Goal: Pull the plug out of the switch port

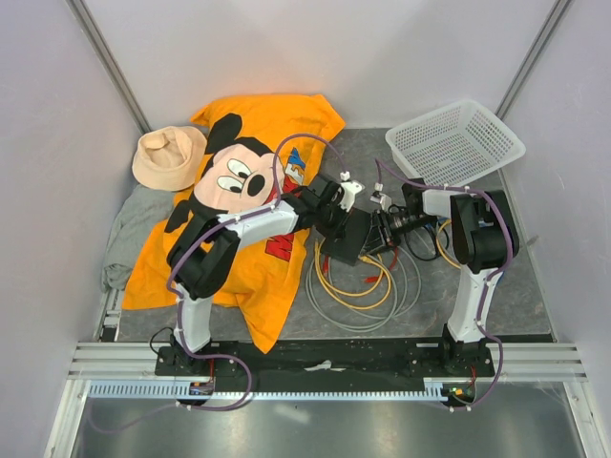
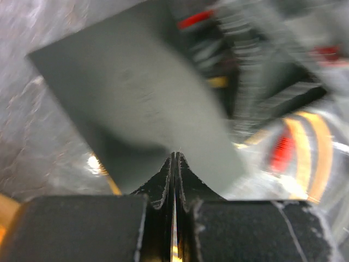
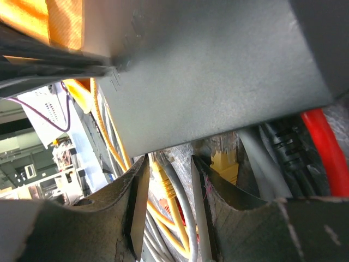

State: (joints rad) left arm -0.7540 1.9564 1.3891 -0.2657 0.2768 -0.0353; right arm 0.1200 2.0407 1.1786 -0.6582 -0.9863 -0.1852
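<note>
from above we see the switch (image 1: 346,240) lying between the arms, long axis slanting near-to-far, cabled edge toward the right gripper (image 1: 380,229); the white basket (image 1: 456,143) sits well apart. left wrist: the left gripper (image 2: 174,155) is pressed together, tips at the switch's edge. right wrist: fingers (image 3: 136,191) stand parted around a yellow cable (image 3: 166,191), the switch just above.

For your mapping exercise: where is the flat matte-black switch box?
Top view: the flat matte-black switch box lies centrally, right of the orange shirt, just beyond the coiled cables.
</note>
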